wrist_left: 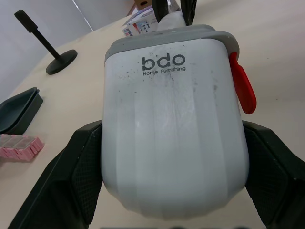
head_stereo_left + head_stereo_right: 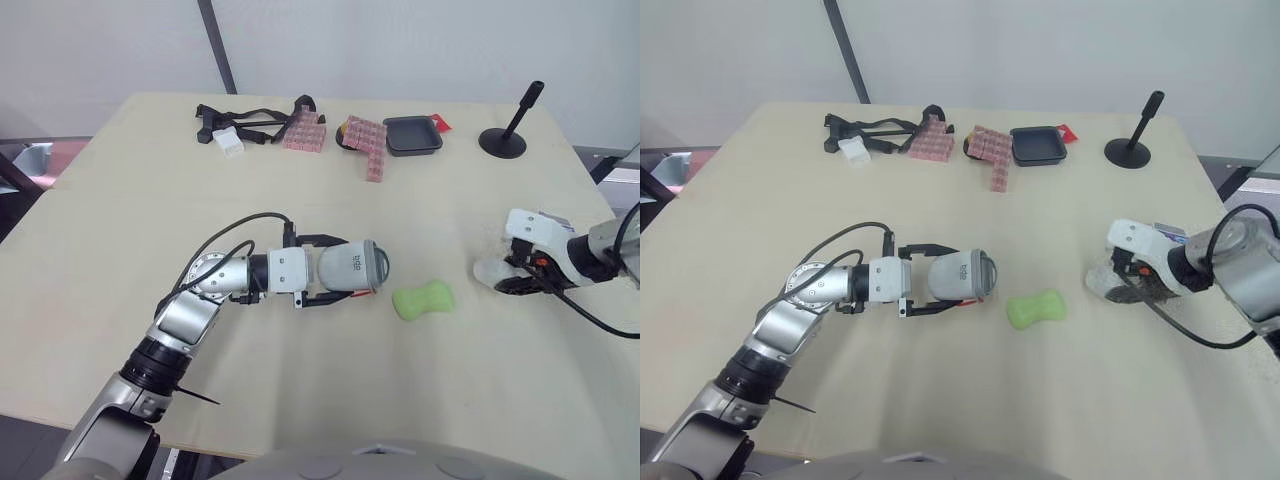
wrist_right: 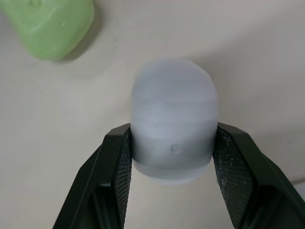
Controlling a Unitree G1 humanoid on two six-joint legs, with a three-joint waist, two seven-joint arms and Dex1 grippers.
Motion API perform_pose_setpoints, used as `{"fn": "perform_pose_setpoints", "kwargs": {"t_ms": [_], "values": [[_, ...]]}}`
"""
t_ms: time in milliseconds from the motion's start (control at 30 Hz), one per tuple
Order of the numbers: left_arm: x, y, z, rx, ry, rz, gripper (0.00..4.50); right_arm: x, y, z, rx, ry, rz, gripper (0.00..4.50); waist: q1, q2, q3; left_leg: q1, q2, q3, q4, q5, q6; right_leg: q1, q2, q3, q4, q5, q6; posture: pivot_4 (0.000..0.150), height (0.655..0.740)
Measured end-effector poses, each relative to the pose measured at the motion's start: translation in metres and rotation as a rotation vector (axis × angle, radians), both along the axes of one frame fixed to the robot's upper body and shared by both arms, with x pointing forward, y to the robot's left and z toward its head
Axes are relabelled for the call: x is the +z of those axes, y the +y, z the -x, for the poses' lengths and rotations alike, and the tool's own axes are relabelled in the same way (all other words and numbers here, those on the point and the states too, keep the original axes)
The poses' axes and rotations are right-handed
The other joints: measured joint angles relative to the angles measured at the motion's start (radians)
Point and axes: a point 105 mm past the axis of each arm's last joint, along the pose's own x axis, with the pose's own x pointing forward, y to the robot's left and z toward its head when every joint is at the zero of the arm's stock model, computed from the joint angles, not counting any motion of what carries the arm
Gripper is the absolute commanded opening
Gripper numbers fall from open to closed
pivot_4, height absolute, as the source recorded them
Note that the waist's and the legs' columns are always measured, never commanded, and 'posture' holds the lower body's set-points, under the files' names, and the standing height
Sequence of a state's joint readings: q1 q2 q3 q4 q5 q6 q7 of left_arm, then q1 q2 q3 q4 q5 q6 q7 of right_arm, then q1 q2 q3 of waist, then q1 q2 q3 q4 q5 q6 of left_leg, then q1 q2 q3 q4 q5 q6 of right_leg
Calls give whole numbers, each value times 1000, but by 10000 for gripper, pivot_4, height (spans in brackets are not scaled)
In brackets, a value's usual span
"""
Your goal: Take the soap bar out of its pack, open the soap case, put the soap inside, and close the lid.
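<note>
The green, waisted soap bar (image 2: pixel 422 300) lies bare on the pale wooden table (image 2: pixel 300 180), between my two arms and touching neither, so I judge the unpacking done. A small printed carton (image 1: pixel 139 25), probably its pack, sits just beyond my right arm.

My left claw (image 1: pixel 171 129) is clenched on the white plastic soap case with the grey rim and red side tab (image 2: pixel 345 268), one finger on each flank, holding it on its side just beside the soap with the rim end toward it.

My right claw (image 3: pixel 174 131) is clamped on a cloudy, translucent domed piece (image 3: pixel 174 109) that rests on the table, well apart from the case. I take it for the case's lid or inner part, but I cannot be sure, nor can I tell whether the case is open.

Left to do, as I judge it: put the soap in the case and close the lid.
</note>
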State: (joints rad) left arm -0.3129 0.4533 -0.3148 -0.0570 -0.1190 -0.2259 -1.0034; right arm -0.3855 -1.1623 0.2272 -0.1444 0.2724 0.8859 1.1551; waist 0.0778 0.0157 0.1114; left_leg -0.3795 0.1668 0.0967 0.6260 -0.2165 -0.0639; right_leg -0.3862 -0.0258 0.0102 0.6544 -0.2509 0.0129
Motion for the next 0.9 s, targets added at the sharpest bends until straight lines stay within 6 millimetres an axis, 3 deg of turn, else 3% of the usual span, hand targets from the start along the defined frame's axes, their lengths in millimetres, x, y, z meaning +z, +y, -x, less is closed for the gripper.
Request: {"fn": "perform_pose_setpoints", "kwargs": {"t_ms": [167,400,900], "values": [[-1,0,0,1,3,1,34711,3,11,-2,-159,68,-167,20374,2,0,0,1,0,0,0,0,0,0,0,0,0,0,0,1500,7400],[-2,1,1,3,9,0,34711,-1,8,-2,-358,114,-221,20374,6,0,0,1,0,1,0,3,-5,0,0,0,0,0,0,1500,7400],[-3,0,1,5,12,4,34711,-9,1,-4,-436,114,-194,20374,4,0,0,1,0,1,0,3,-6,0,0,1,0,0,0,1500,7400]]}}
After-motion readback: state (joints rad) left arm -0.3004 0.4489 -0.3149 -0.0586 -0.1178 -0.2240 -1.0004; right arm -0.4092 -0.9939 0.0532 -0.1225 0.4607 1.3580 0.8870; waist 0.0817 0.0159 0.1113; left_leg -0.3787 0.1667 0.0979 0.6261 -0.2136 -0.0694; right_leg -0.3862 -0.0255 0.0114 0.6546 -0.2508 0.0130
